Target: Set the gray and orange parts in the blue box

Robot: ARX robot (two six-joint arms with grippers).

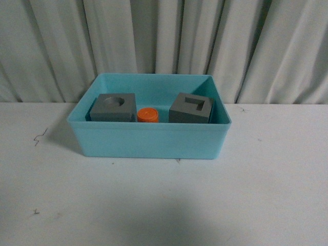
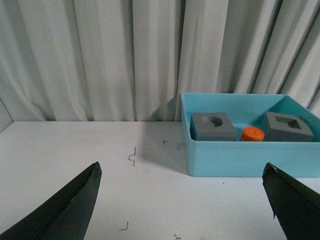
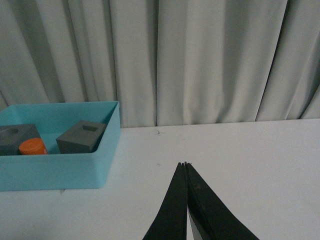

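The blue box (image 1: 148, 141) stands on the white table in front of the curtain. Inside it lie a gray cube with a round recess (image 1: 114, 107), an orange cylinder (image 1: 147, 115) in the middle, and a gray cube with a rectangular hole (image 1: 191, 108). Neither arm shows in the front view. My left gripper (image 2: 182, 175) is open over bare table, short of the blue box (image 2: 250, 157), with nothing between its fingers. My right gripper (image 3: 185, 164) is shut and empty, off to the side of the blue box (image 3: 55, 172).
A pleated pale curtain (image 1: 164, 46) closes the back of the table. Small dark scuff marks (image 2: 132, 156) dot the white tabletop (image 1: 164, 205) around the box.
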